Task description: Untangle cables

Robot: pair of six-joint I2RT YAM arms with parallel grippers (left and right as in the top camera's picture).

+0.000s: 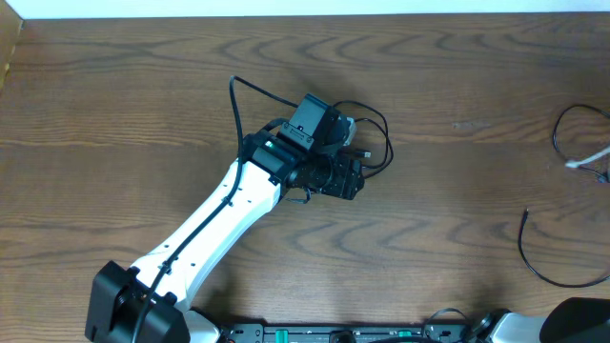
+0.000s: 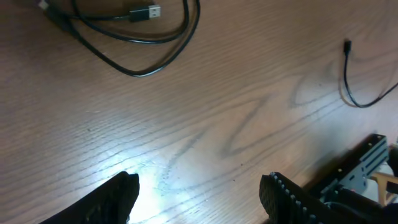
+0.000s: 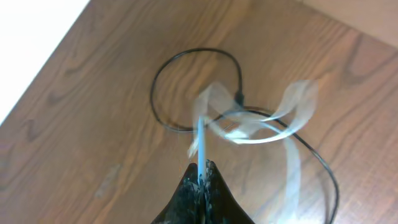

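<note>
Cables [image 3: 239,98], thin, black and white; task item, part-sorted. Nearest lot: white cable [image 3: 200,134], pinched between the pressed-together tips of the right hand [image 3: 202,169]. It runs up from the jaws, then smears into pale blurred loops, so its far end cannot be read. Under it, flat on the worktop [image 1: 143,114] toward the right side, lies a black loop [image 3: 163,68] with a small plug end just where the white crosses. Step in hand, as judged: lifting white clear of black. Next move calls for the right hand to open and let the white cable drop. Further out, mid-worktop: left hand [image 2: 199,183], fingers spread, holding nothing, over bare wood. Beyond it, a separate black cable [image 2: 134,73] in slack bends, silvery USB plug [image 2: 147,12] showing; it appears free of the others. Farthest in that view, one more thin black end [image 2: 346,68], lying alone.
</note>
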